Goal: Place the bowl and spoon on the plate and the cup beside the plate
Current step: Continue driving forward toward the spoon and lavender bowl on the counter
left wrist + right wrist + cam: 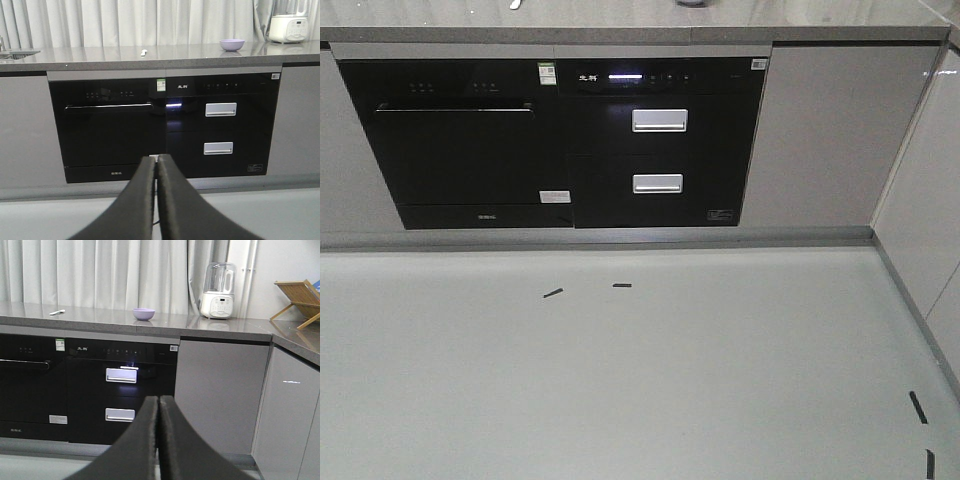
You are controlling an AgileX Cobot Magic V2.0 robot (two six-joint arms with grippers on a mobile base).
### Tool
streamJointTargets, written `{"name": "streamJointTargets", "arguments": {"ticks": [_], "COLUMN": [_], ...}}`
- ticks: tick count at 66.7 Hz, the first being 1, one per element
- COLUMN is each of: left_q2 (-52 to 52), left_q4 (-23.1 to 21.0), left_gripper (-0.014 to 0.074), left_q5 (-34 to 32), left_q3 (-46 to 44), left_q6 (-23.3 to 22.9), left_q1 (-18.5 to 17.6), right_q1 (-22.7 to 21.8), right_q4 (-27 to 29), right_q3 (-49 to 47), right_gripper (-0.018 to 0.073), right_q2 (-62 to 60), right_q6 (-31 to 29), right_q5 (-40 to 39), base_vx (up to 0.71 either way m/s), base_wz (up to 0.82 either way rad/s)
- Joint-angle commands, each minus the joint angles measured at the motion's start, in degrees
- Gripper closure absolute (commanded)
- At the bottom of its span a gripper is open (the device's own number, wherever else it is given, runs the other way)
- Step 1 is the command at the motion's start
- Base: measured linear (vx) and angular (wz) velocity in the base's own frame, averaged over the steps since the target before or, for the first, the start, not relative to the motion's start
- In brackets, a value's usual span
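Observation:
A small lavender bowl (232,45) (143,314) stands on the grey countertop (100,55), ahead of both grippers. Left of it a pale spoon (144,52) (57,312) lies flat on the same counter; in the front view only its tip (515,4) and the bowl's base (690,3) show at the top edge. My left gripper (156,159) is shut with nothing between its fingers, above counter height, out in front of the counter. My right gripper (158,399) is likewise shut and empty. The plate and the cup are out of view.
Below the counter are a black oven (107,125) and a black two-drawer unit (220,125) with silver handles. A white blender (218,290) stands on the counter's right part, a wooden rack (297,300) beyond it. Grey cabinets (220,395) turn the corner at right.

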Motion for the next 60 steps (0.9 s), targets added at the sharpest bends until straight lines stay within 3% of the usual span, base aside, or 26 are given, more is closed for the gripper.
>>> {"name": "streamJointTargets", "arguments": {"ticks": [1, 60], "left_q2": [0.14, 0.14], "left_q4": [0.05, 0.05], "left_gripper": [0.0603, 0.0603], "left_q5": [-3.99, -3.99], "left_q3": [1.76, 1.76], "left_q6": [-0.59, -0.59], "left_q1": [-0.02, -0.02], "right_q1": [0.11, 0.11], "right_q4": [-0.22, -0.22], "right_q3": [0.96, 0.96], "right_gripper": [0.0564, 0.0564], "right_q2": [-0.73, -0.73], "right_q6": [-0.33, -0.33], "right_q5": [-4.41, -4.41], "base_vx": [0.06, 0.06], "base_wz": [0.05, 0.05]}}
